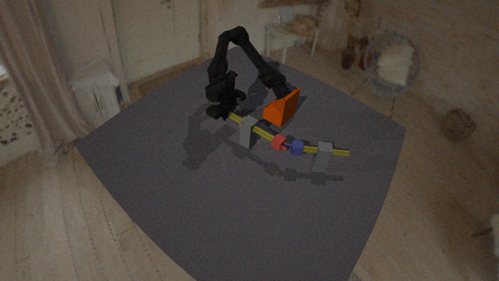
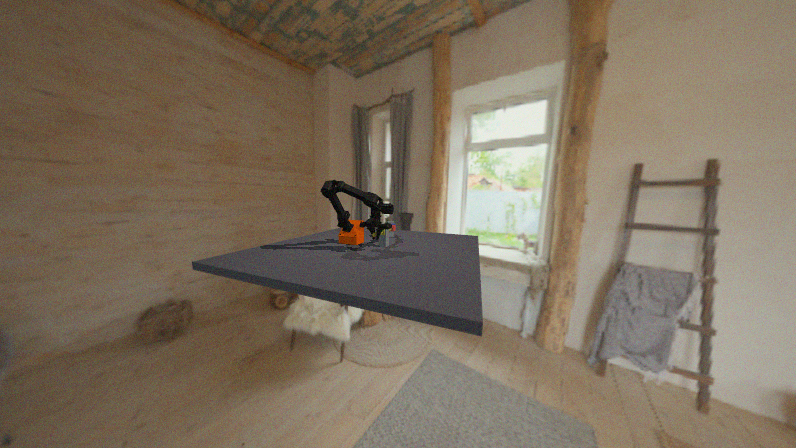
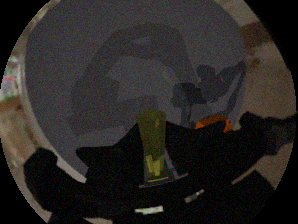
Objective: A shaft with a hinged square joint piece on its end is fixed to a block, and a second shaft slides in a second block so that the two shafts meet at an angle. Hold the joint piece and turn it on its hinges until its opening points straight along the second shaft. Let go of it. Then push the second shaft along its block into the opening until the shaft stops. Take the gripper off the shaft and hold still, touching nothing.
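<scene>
My gripper (image 1: 225, 114) (image 3: 148, 121) is shut on the outer end of the second shaft. This yellow shaft (image 1: 263, 133) (image 3: 151, 125) runs through the left grey block (image 1: 246, 136) (image 2: 384, 239). Its short crosspiece is close against the block on the gripper's side. Its far end meets the red joint piece (image 1: 278, 142) (image 2: 393, 227), which lines up with it; the tip is hidden there. The red piece hinges on the blue piece (image 1: 297, 147). The first yellow shaft (image 1: 341, 152) runs from the blue piece through the right grey block (image 1: 323, 160), at an angle to the second.
The orange arm base (image 1: 283, 110) (image 2: 350, 233) stands behind the shafts, close to the left block and the joint. The black arm arches from it over to the shaft's outer end. Everything stands on the dark grey table (image 1: 223, 216) (image 2: 334, 278).
</scene>
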Motion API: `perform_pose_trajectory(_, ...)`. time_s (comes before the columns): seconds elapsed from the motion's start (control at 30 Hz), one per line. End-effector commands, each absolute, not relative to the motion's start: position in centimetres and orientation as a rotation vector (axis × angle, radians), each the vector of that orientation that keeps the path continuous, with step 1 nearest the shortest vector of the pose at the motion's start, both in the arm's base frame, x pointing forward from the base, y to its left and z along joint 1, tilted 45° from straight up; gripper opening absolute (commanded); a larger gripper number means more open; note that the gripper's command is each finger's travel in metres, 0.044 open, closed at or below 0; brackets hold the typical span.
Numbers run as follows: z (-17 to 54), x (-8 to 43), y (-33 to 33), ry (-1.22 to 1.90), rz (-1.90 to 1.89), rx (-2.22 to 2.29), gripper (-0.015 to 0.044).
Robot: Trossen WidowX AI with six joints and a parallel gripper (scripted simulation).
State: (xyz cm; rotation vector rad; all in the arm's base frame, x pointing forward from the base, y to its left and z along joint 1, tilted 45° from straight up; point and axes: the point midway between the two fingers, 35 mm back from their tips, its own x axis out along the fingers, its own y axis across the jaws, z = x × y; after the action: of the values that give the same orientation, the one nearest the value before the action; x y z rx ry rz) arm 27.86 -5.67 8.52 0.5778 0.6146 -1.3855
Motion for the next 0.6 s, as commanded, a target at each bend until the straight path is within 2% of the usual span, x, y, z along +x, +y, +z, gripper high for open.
perform_pose_trajectory(0.0, 8.56, 27.88, -5.67, 0.614, -1.385, 0.579, 0.0000)
perform_pose_trajectory(0.2, 8.56, 27.88, -5.67, 0.614, -1.385, 0.579, 0.0000)
perform_pose_trajectory(0.3, 8.56, 27.88, -5.67, 0.614, -1.385, 0.579, 0.0067)
perform_pose_trajectory(0.47, 8.56, 27.88, -5.67, 0.614, -1.385, 0.579, 0.0067)
perform_pose_trajectory(0.57, 8.56, 27.88, -5.67, 0.614, -1.385, 0.579, 0.0146)
